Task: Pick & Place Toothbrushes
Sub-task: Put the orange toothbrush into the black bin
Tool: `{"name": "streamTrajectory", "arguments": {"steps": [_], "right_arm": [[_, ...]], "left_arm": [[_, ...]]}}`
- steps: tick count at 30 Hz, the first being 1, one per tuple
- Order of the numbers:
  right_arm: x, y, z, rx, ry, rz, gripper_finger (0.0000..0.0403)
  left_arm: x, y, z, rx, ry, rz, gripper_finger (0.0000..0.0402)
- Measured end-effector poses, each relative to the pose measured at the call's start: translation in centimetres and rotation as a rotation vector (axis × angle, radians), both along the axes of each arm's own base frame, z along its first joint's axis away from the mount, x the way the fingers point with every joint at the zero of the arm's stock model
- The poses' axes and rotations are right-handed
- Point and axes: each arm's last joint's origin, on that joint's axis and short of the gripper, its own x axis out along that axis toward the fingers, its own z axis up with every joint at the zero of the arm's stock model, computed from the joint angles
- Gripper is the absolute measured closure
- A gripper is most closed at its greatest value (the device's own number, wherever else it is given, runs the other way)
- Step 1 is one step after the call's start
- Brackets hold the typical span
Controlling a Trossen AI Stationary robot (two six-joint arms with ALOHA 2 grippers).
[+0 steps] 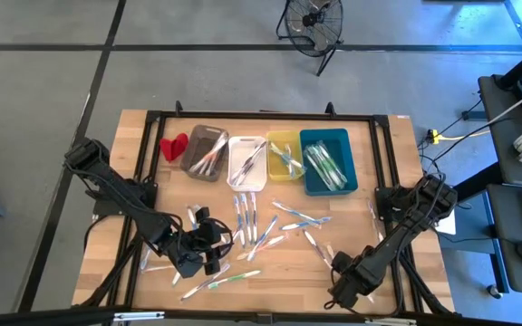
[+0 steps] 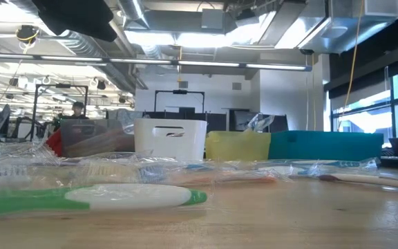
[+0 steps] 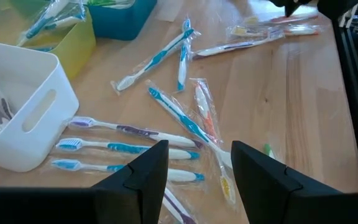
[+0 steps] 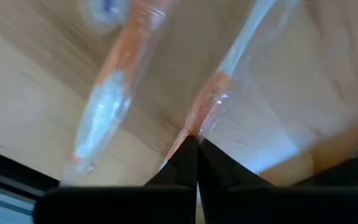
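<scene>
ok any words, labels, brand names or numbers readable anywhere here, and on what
None can be read in any view.
Toothbrushes: the clear wrappers and handles show no legible print, too small or blurred.
White bin: only a plain handle slot, no label.
Grey bin, yellow bin and teal bin: no markings visible.
Room behind the table in the low view: no sign sharp enough to read.

surface: wooden table (image 1: 397,154) | far side: grey bin (image 1: 205,151), white bin (image 1: 247,162), yellow bin (image 1: 285,155), teal bin (image 1: 327,160), red object (image 1: 172,146) | middle and near side: loose wrapped toothbrushes (image 1: 247,220)
</scene>
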Motion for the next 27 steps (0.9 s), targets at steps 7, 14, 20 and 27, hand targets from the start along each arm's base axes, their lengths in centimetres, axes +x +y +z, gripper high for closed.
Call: {"name": "streamTrajectory", "arguments": {"steps": [7,14,20,27], "right_arm": [[-0.3,-1.1,1.3,-0.028,0.04,-0.003,0.0401],[-0.3,-1.6,4.8,-0.091,-0.017,0.023,0.0402],[1.0,-0.7,9.9,-0.27,-0.336,0.121,0.0402],[2.9,0.1,14.2,-0.478,-0.781,0.314,0.0403]], "left_arm": [[0.0,0.0,0.0,0.007,-0.005,0.006,0.0231],[0.0,0.1,0.0,0.023,-0.017,0.018,0.0231],[1.3,-0.6,-0.9,0.115,-0.109,0.087,0.0231],[3.7,-2.0,-2.4,0.218,-0.174,0.001,0.0231]]}}
